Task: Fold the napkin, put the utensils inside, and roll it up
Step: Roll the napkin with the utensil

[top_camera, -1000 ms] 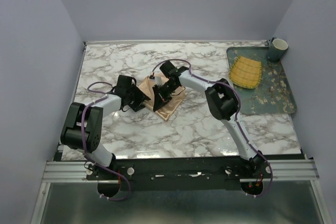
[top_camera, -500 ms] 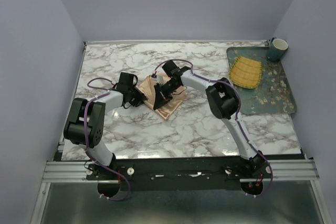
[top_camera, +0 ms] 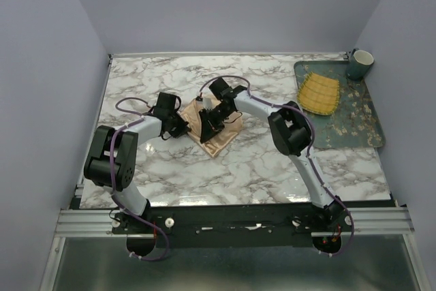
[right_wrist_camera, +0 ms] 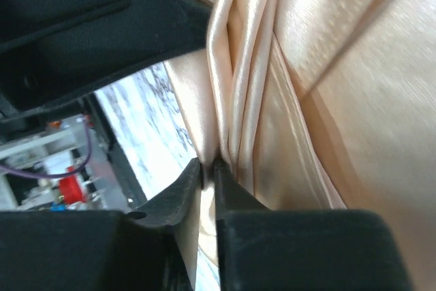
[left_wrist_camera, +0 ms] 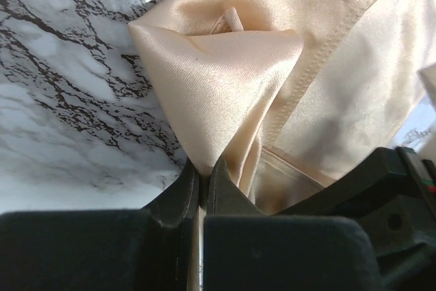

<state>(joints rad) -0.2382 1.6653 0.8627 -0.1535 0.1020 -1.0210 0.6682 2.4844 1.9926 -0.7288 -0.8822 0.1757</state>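
Grey-veined white marble tabletop, lavender walls round it. Peach-orange thin satin napkin lies bunched and partly folded left of centre, both arms reaching in over it. Left gripper sits at the napkin's left side, jaws pressed nearly together with a pointed fold of the cloth pinched between the tips. Right gripper is on the napkin's near part, jaws narrow, several pleats of the cloth running into the slim gap at the tips. Speckled teal rectangular tray at far right holds a yellow checked waffle cloth; dark green mug stands at its far corner.
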